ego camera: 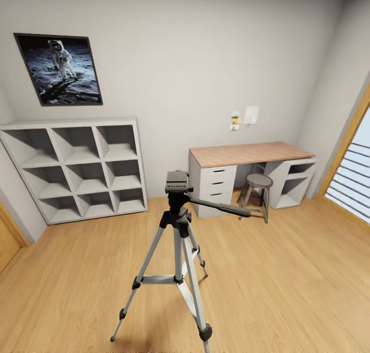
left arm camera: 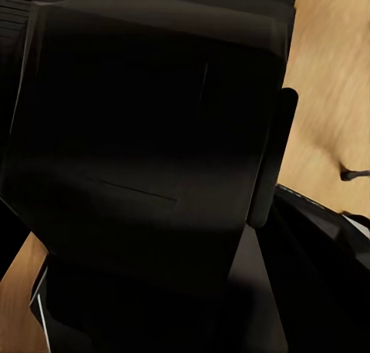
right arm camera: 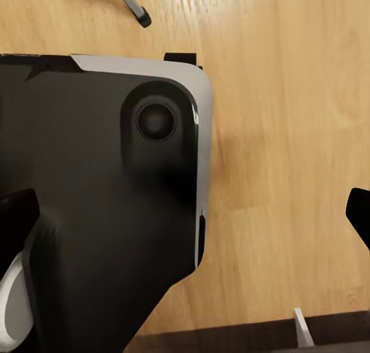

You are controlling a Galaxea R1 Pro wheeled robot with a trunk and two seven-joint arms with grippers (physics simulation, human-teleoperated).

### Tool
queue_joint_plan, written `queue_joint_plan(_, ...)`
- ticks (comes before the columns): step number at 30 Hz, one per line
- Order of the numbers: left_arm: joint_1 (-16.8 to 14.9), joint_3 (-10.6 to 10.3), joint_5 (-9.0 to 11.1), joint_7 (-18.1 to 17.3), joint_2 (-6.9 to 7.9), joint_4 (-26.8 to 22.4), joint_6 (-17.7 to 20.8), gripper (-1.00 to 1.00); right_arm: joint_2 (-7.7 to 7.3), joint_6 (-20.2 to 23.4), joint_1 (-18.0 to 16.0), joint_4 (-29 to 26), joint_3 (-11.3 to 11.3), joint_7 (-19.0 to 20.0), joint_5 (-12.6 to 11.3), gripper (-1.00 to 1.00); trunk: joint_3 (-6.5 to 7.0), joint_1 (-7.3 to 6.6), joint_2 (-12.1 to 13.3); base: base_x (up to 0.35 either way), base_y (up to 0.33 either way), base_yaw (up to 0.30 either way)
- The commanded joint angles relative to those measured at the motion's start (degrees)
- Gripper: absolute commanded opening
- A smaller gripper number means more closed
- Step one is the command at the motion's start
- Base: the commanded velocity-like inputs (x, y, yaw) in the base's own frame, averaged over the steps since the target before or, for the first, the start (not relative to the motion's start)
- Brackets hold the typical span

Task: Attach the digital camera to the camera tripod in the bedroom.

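Tripod, silver-legged with black head and long black pan handle (ego camera: 177, 229), upright mid-floor, head bare | white nine-cube shelf (ego camera: 77, 165) against wall, cubes hold nothing | wood-topped bench (ego camera: 246, 155), round grey stool (ego camera: 258, 181) at it | pincer state: cannot tell, either arm | small black camera location: cannot tell

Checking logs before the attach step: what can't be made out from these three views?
- Digital camera: a dark boxy mass blocks the left wrist view; cannot tell whether it is the camera or robot body.
- Left gripper state: hidden by that same mass.
- Right gripper state: right wrist view is covered by a black-and-silver robot body.
- Camera tripod: nearest foot is cut by the head view's bottom edge.
- Small items on the wall above the desk: too small.
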Motion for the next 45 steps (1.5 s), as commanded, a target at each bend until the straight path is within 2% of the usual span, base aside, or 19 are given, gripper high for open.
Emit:
queue_joint_plan(1, 0.0, -0.5, 0.5, -0.1, 0.0, 0.0, -0.1, -1.0, -0.04, -0.2, 0.0, 0.1, -0.5, 0.2, 0.5, 1.0, -0.18, 0.01, -0.1, 0.0, 0.0, 0.0)
queue_joint_plan(45, 0.0, -0.5, 0.6, -0.2, 0.03, 0.0, -0.1, -1.0, -0.13, -0.2, -0.1, 0.1, -0.6, -0.3, 0.1, 1.0, -4.24, 0.01, -0.1, 0.0, 0.0, 0.0)
